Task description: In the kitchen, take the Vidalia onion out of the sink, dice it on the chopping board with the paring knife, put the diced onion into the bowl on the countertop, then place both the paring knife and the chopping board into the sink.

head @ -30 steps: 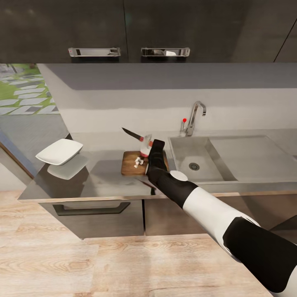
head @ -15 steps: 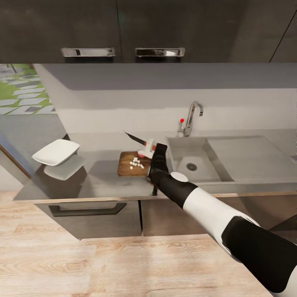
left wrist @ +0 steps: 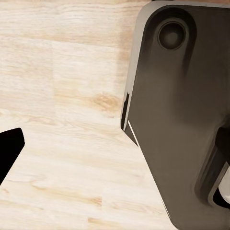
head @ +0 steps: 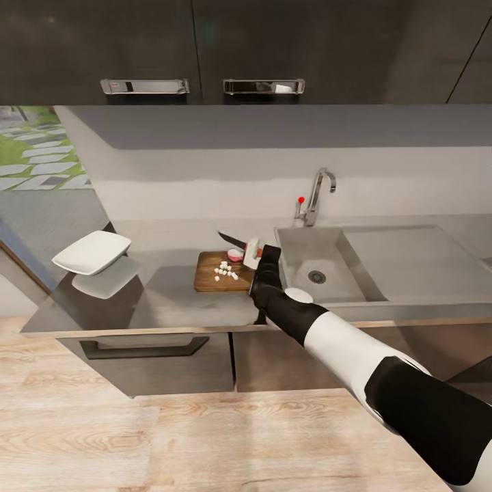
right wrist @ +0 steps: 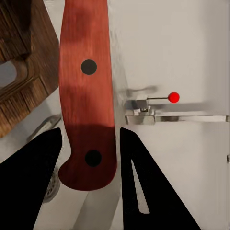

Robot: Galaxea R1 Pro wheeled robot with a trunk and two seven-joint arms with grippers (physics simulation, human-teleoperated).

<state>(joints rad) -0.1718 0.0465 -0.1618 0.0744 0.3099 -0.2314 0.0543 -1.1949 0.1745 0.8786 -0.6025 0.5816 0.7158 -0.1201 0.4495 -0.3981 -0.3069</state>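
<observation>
Paring knife (head: pixel 237 241): head view; held by the right gripper (head: pixel 256 253) above the far right corner of the chopping board (head: pixel 222 272); dark blade runs from the gripper toward 10 o'clock, tip over the board's far edge; the handle end shows as a red spot at the gripper. Diced onion (head: pixel 225 270): small white pieces lying on the board, just at 8 o'clock from the gripper. Bowl (head: pixel 91 251): white, at the countertop's (head: pixel 184 304) left end, well apart from the board, at 9 o'clock from it. Sink (head: pixel 321 266): just beside the board at 3 o'clock, faucet (head: pixel 318 195) behind it; the right arm is the nearer arm to board, onion and sink alike.

Right wrist view; the red handle (right wrist: pixel 87 96) lies lengthwise between the two dark fingers (right wrist: pixel 33 177), which close on its butt end; grip appears firm; board slot handle (right wrist: pixel 14 76) and the faucet's red knob (right wrist: pixel 174 97) lie beyond.

Left wrist view; left gripper's state cannot be told; a dark finger (left wrist: pixel 8 152) shows over the wood floor (left wrist: pixel 62 110) beside the robot's own grey base (left wrist: pixel 187 110).

Judgement: dicing isn't done, an uncut piece of onion still lies at the board's far right; the next move is to bring the knife down on it.
</observation>
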